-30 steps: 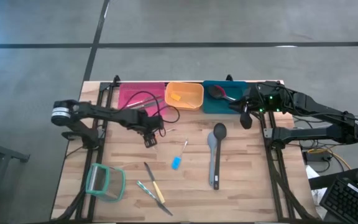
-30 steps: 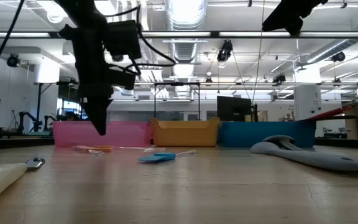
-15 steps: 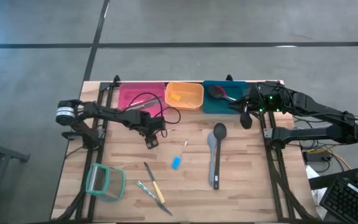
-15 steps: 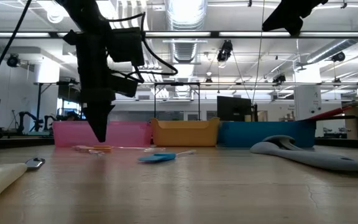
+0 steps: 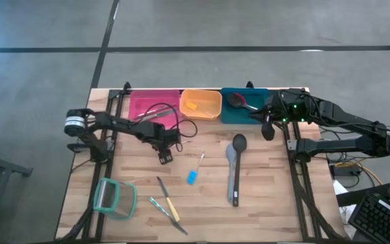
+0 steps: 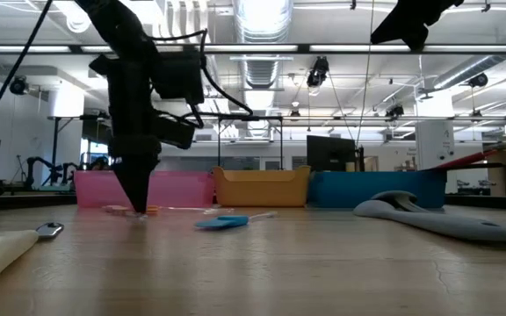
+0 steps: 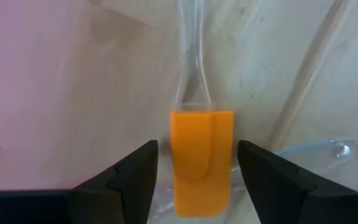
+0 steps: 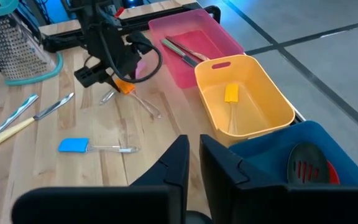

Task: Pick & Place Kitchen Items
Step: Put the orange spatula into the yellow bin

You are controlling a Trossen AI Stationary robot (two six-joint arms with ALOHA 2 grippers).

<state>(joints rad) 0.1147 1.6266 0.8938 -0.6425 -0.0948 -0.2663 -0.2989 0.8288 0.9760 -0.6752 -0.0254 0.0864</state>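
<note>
Left wrist view: we find the left gripper (image 7: 194, 180) low over the bench (image 7: 73, 93) with its fingers (image 7: 129, 177) spread either side of the orange spatula head (image 7: 202, 158), whose clear handle (image 7: 190, 56) runs straight ahead between them, so we judge a plain closing would grip it.

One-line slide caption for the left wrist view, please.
Open left gripper straddles the orange spatula head lying on the wooden table, not yet closed.

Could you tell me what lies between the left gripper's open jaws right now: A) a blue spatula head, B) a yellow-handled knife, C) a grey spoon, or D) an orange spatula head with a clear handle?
D: in the left wrist view the orange spatula head lies on the table between the open jaws of the left gripper, its clear handle pointing away.
</note>
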